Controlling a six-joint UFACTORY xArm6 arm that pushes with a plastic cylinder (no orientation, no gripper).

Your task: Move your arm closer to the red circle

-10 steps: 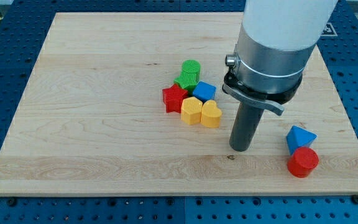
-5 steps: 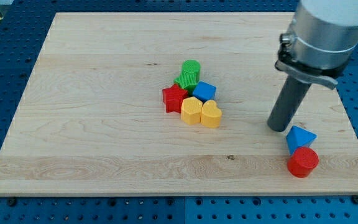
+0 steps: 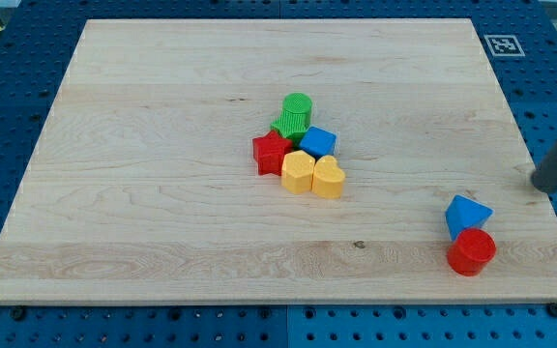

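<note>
The red circle point(image 3: 471, 251) lies near the board's bottom right corner, touching a blue triangle block point(image 3: 465, 213) just above it. My tip point(image 3: 548, 184) is at the view's right edge, just past the board's right edge, above and to the right of the red circle and apart from it. Only the rod's lower part shows.
A cluster sits near the board's middle: a green cylinder point(image 3: 296, 105), a green block point(image 3: 287, 125), a blue block point(image 3: 317, 141), a red star point(image 3: 272, 153), a yellow hexagon point(image 3: 297, 172) and a yellow heart point(image 3: 328, 178). The wooden board point(image 3: 162, 193) lies on a blue perforated table.
The rod has swept from the board's middle right to the view's right edge, passing above the blue triangle. The arm's body has left the view. No block has moved.
</note>
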